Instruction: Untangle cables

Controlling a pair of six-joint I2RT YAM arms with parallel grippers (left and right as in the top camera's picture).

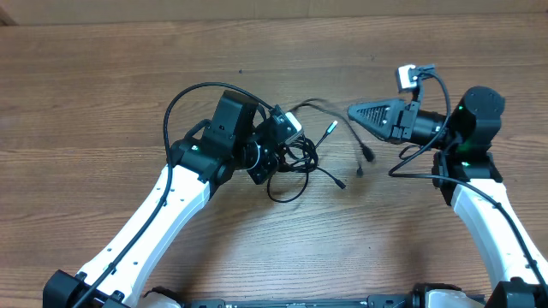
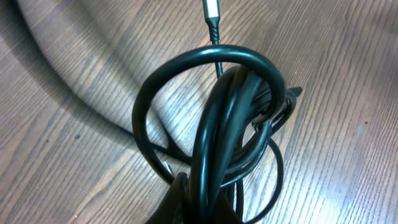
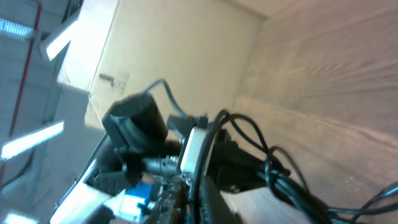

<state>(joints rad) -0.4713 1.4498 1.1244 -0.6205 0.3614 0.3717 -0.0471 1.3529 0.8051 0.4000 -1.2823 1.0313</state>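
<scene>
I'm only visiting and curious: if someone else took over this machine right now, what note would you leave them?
Left pincer: shut on the knotted coil of the cables, over the table.
Right pincer: looks slightly open, apparently pinching nothing at its tip. Its own camera is too blurred to confirm.
Done: a few plug ends already lie loose between the arms.
Left: the main coil is looped through itself, so the strands need drawing apart.
</scene>
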